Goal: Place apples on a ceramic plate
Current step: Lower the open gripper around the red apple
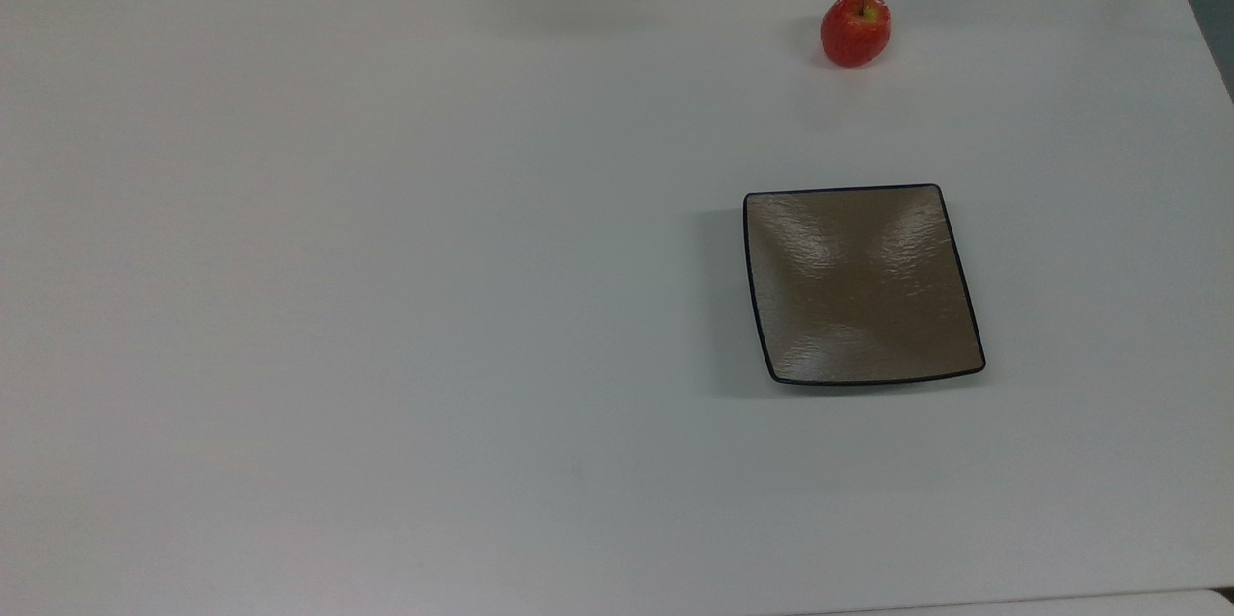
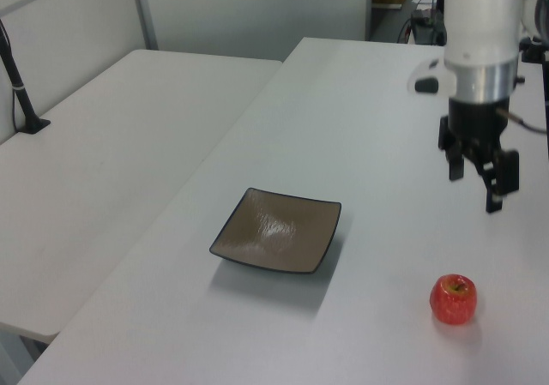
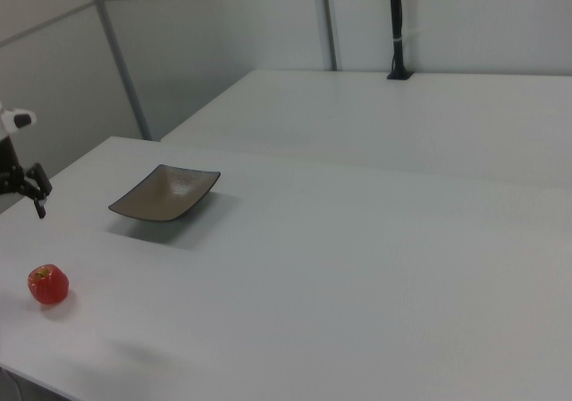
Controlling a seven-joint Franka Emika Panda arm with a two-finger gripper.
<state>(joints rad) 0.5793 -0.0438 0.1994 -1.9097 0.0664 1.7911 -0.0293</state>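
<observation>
**Overhead, an empty gripper is poised for the pick-up of a lone apple**

Overall, a white table (image 1: 386, 259) is seen with two task items on it. A small red apple (image 1: 855, 29), with a yellow-green patch around its short stem, is found near the far edge in the top view, toward the top view's right. In the left view the apple (image 2: 453, 298) is seen near the camera at the left view's right; in the right view it (image 3: 48, 285) is seen at the near left. It sits upright, stem up, alone on the bare surface.

A square brown ceramic plate (image 1: 954, 259) with a thin dark rim is placed nearer than the apple in the top view, well apart from it. Nothing is held on the plate (image 2: 319, 213), also seen in the right view (image 3: 125, 203).

The gripper (image 2: 478, 179) is hung above the table in the left view, farther off than the apple and not touching it. Its two dark fingers (image 2: 495, 176) are spread apart, with nothing between them.

The step in hand is judged to be the approach. For a good grasp, the gripper would best be centred over the stem, then lowered straight down so that the fingers are set on either side at the widest part. A round, glossy apple is likely to roll or slip if it is nudged off-centre, so a gentle closing is advised.
</observation>
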